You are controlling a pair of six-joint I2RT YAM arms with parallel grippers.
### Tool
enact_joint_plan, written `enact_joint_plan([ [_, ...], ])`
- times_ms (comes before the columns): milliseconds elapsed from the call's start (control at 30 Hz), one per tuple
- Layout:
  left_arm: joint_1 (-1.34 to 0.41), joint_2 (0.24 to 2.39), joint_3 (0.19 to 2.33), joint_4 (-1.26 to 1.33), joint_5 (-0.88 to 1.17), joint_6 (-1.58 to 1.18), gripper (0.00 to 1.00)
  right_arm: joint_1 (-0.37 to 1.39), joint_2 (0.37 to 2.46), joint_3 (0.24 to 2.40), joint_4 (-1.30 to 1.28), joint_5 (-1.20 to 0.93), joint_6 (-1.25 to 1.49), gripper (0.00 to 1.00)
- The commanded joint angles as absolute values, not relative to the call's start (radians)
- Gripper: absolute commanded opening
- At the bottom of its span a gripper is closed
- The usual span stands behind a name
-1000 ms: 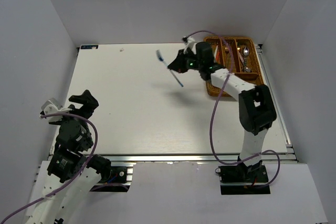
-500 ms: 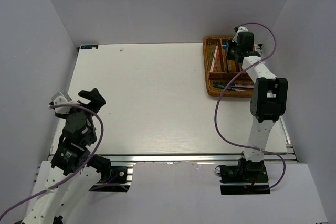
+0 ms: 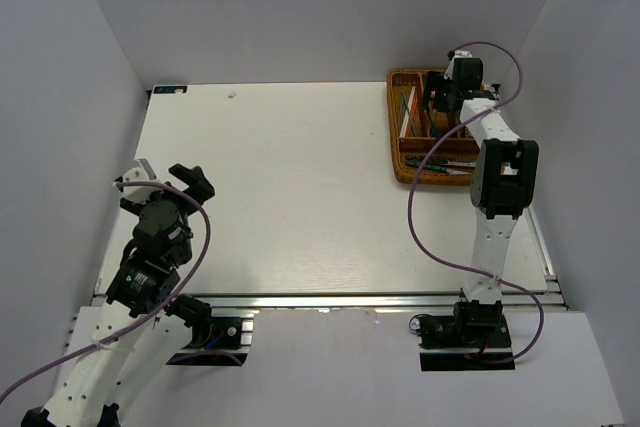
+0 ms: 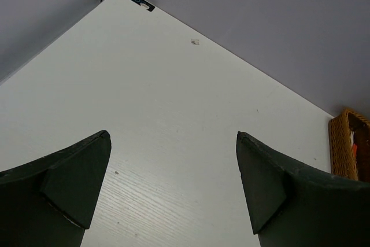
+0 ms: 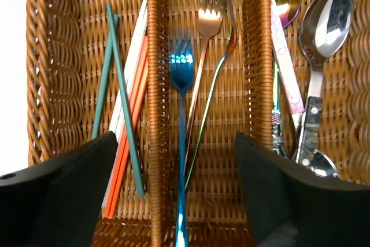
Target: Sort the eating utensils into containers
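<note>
- Wicker tray [image 5: 153, 85] fills the right wrist view. It sits at the far right corner of the bench [image 4: 173, 73].
- Its left slot holds the chopsticks [image 5: 128, 108], teal, white and orange-red, lying lengthwise.
- The middle slot holds a blue fork [image 5: 181, 85], a copper fork [image 5: 208, 21] and a thin iridescent fork [image 5: 215, 85], handles overlapping. Spoons [image 5: 329, 15] lie in the right slot.
- The right gripper [image 5: 175, 143] hangs directly over the middle slot. Its jaws are spread wide with nothing between them, and the blue fork lies free below.
- The left gripper [image 4: 173, 140] is also spread and empty, raised over the near left of the bench.
- The step in hand looks like the end of a drop-off into the fork slot.
- The next move probably calls for a straight lift out, keeping the fingers off the dividers and the fork handles.
- No utensil shows outside the tray in the overhead view, so the sorting seems finished or nearly so.
</note>
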State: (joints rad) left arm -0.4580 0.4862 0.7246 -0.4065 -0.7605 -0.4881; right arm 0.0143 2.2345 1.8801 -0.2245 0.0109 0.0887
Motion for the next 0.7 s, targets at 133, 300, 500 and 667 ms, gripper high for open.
enact_joint_plan([
  [133,-0.451,0.509,0.742,-0.391,-0.723,-0.471,0.98,0.011,2.160,1.948,-0.228,0.012,0.132,0.89],
  [300,-0.448,0.537,0.755,-0.405,-0.721,-0.477,0.98,0.011,1.980,1.889,-0.259,-0.009,0.161,0.89],
  [500,-0.445,0.566,0.773,-0.426,-0.703,-0.500,0.98,0.012,1.957,1.853,-0.397,-0.081,0.138,0.83],
  [667,-0.445,0.546,0.761,-0.428,-0.701,-0.495,0.98,0.012,2.013,1.844,-0.401,-0.025,0.110,0.41],
])
